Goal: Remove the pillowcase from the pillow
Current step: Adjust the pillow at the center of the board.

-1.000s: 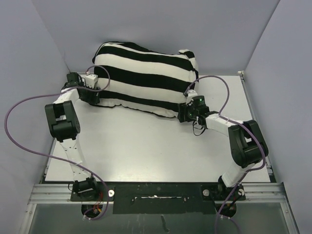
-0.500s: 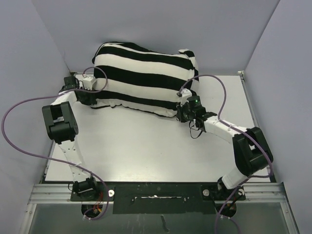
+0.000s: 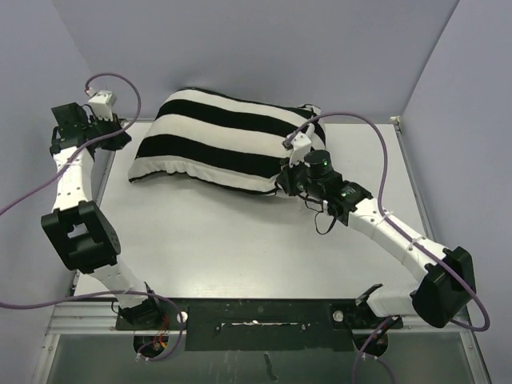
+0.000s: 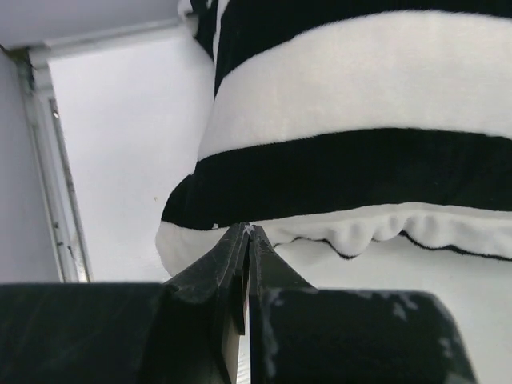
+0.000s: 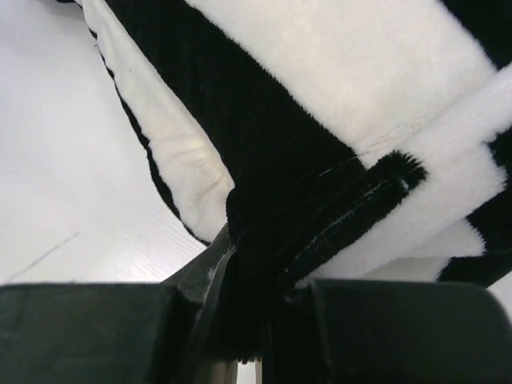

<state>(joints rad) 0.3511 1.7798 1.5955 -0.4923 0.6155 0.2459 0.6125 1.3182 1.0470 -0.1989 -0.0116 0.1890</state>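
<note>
The black-and-white striped pillowcase lies plump across the back of the white table. The pillow is hidden inside it. My right gripper is at the case's near right corner, shut on a bunched fold of black fabric. In the right wrist view that fold fills the jaws of the right gripper below the pillowcase. My left gripper hangs raised at the far left, apart from the case's left end. In the left wrist view the left gripper is shut with nothing in it, and the pillowcase lies beyond.
Grey-blue walls close in the table on three sides. A metal rail runs along the table's left edge and a frame bar crosses the front. Purple cables loop off both arms.
The left gripper has closed empty and swung up and out to the far left. The right gripper has closed on the case's corner. The case has shifted, its left end sliding forward.
</note>
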